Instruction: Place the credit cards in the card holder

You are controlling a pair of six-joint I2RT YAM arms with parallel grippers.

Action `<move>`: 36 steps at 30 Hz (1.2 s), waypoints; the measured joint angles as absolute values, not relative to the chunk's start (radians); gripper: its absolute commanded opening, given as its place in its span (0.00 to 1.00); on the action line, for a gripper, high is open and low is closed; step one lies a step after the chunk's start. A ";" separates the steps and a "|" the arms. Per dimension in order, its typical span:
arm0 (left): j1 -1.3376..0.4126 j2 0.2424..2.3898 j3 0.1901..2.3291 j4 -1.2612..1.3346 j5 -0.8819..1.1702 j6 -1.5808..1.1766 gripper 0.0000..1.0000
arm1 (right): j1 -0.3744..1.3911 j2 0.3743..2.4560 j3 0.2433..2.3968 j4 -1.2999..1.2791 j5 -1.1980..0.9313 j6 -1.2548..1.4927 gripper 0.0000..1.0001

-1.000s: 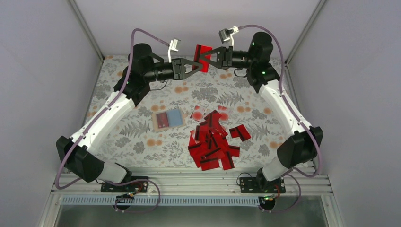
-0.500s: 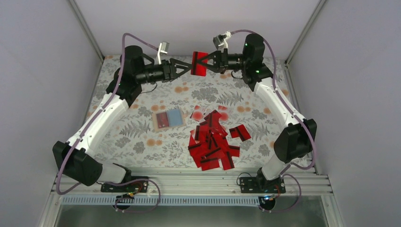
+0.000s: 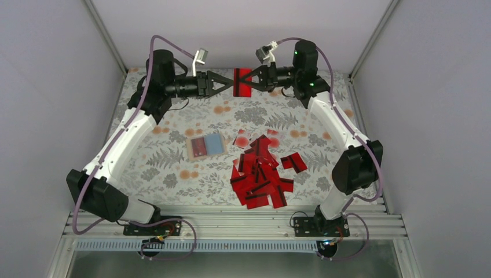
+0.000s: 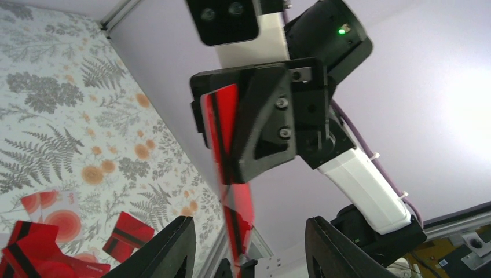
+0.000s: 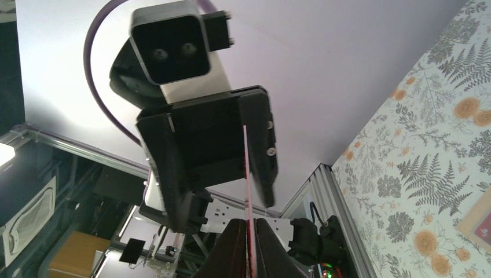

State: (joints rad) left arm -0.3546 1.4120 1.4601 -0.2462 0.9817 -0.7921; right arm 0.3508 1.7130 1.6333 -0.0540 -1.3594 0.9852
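Note:
One red credit card with a black stripe hangs high over the far side of the table, my right gripper shut on its edge. In the right wrist view the card shows edge-on between the shut fingers. My left gripper faces it, open, its fingers spread well apart on either side of the card without gripping it. The tan card holder lies flat left of centre. A pile of credit cards lies to its right.
A flower-and-fern cloth covers the table. Purple-grey walls close in the back and sides. A metal rail runs along the near edge by the arm bases. Stray cards lie apart from the pile.
My left gripper's jaws have spread apart around the card. Both grippers have drifted left and down a little, and the card has turned from tilted to upright.

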 measured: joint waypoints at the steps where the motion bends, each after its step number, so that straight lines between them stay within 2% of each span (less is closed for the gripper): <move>1: -0.353 1.416 1.460 -0.250 0.982 -0.791 0.47 | 0.352 1.713 1.636 -0.054 -1.362 0.982 0.04; 7: -0.343 1.443 1.460 -0.265 0.997 -0.781 0.42 | 0.367 1.713 1.642 -0.061 -1.374 0.974 0.04; 20: -0.343 1.449 1.460 -0.254 1.040 -0.776 0.20 | 0.399 1.728 1.688 -0.096 -1.382 0.950 0.04; 27: -0.343 1.449 1.452 -0.215 1.060 -0.791 0.03 | 0.404 1.729 1.689 -0.115 -1.380 0.931 0.04; 31: -0.343 1.448 1.435 -0.184 1.071 -0.805 0.02 | 0.404 1.735 1.689 -0.130 -1.380 0.915 0.04; 33: -0.342 1.448 1.421 -0.172 1.070 -0.809 0.02 | 0.404 1.739 1.689 -0.146 -1.377 0.904 0.16; 36: -0.336 1.442 1.401 -0.178 1.058 -0.807 0.02 | 0.404 1.751 1.703 -0.209 -1.369 0.869 0.43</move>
